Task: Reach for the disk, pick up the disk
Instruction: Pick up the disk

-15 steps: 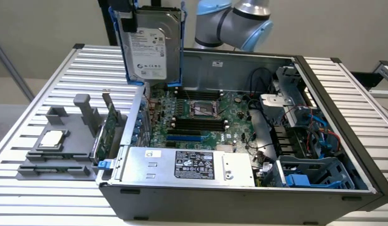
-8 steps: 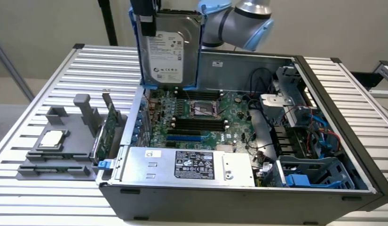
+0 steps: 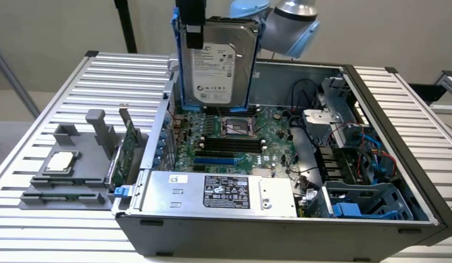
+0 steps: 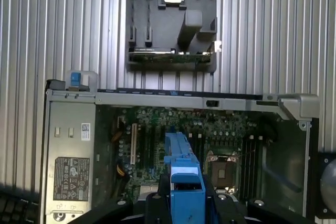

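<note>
Over at the exterior view's left, on the ribbed metal table (image 3: pixel 43 137), sits a grey holder block (image 3: pixel 68 170) with upright posts; a small square silver CPU chip (image 3: pixel 61 160) lies in its upper pocket, and what looks like a green memory stick (image 3: pixel 65 195) lies flat in the slot along its near edge. Just beside it begins the open computer case (image 3: pixel 284 230), lying on its side with the inside bare to the room. A green card (image 3: pixel 125 148) stands on edge in the grey holder block, by a small blue latch (image 3: pixel 121 192). Along the front of the case rests the large silver box (image 3: pixel 211 192) with its black label. Behind that spreads the green motherboard (image 3: pixel 273 137), with the empty CPU socket (image 3: pixel 236 125) in the middle and dark memory slots (image 3: pixel 229 143) below it. High above the board, well clear of everything in the case, hangs the disk (image 3: pixel 217 68), upright, label facing this way, its blue carrier framing both sides. The gripper (image 3: pixel 190 24) comes down from the top and is clamped on the upper left part of the disk, one dark finger lying across the face of it. In the wrist view the blue edge of the disk (image 4: pixel 184 179) runs straight out from between the gripper (image 4: pixel 185 198) fingers, with the motherboard far beneath. To the exterior view's right the case holds a tangle of black cables (image 3: pixel 313 93), a silver bracket (image 3: pixel 321 118), and a drive cage (image 3: pixel 365 200) with blue plastic parts inside.
</note>
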Tool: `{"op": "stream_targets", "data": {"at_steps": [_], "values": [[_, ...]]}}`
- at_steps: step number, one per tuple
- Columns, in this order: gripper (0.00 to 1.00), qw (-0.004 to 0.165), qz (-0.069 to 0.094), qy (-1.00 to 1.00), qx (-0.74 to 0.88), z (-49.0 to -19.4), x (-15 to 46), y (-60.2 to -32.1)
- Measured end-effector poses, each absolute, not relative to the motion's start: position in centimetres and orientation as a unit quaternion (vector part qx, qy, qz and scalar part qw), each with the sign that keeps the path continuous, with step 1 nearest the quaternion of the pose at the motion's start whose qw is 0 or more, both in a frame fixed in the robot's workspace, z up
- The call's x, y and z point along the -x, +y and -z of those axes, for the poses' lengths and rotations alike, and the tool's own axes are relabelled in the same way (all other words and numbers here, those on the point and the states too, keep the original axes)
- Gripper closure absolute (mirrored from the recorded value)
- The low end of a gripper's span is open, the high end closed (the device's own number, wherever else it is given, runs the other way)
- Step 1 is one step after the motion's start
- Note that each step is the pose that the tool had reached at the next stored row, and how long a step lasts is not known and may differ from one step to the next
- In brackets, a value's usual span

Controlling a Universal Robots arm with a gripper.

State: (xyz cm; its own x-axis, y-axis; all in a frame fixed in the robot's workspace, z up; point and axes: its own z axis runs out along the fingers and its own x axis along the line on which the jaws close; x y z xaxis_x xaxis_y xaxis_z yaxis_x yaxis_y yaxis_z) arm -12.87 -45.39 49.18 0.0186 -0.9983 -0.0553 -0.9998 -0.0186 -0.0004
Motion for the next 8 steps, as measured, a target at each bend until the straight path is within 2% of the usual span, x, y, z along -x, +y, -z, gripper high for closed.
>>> {"op": "stream_targets", "data": {"at_steps": [8], "values": [[0.67,0.02,-0.02,0.7,0.713,-49.2,10.0,-47.1]]}}
